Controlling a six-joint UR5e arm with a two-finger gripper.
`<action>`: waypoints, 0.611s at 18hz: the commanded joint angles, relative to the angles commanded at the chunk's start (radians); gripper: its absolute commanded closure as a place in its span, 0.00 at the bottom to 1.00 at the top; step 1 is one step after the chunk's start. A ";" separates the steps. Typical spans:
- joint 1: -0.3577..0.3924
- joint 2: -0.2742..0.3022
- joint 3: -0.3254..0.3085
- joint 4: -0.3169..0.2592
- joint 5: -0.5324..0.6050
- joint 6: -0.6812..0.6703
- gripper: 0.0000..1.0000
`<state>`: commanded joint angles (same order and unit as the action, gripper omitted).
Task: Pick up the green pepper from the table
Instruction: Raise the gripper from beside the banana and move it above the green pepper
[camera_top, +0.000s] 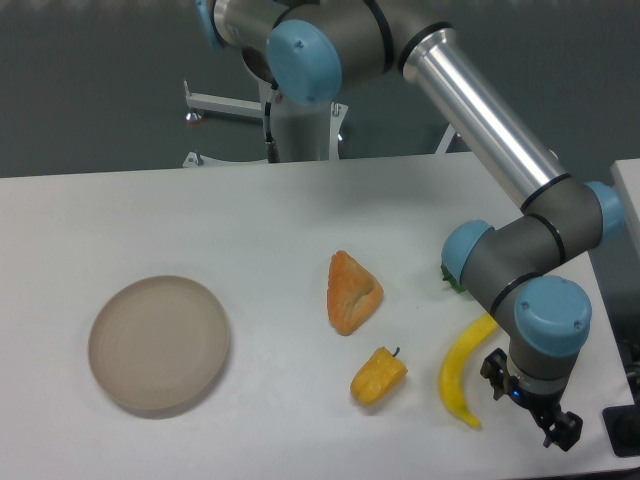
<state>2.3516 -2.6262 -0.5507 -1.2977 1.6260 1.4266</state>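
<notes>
Only a small sliver of the green pepper (452, 279) shows at the right of the table (300, 220); the arm's grey wrist joint covers the remainder of it. My gripper (530, 405) hangs near the table's front right edge, just right of the banana and well in front of the pepper. Its two black fingers stand apart with nothing between them, so it is open.
A yellow banana (460, 375) lies just left of the gripper. A small yellow-orange pepper (378, 376) and an orange wedge-shaped piece (352, 292) sit mid-table. A round beige plate (159, 343) rests at the front left. A dark object (625, 430) sits at the far right edge.
</notes>
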 joint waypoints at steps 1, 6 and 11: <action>0.000 0.005 -0.005 0.000 0.000 0.000 0.00; 0.000 0.043 -0.017 -0.009 -0.003 0.003 0.00; 0.002 0.135 -0.112 -0.043 -0.011 0.006 0.00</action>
<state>2.3531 -2.4914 -0.6624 -1.3406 1.6153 1.4327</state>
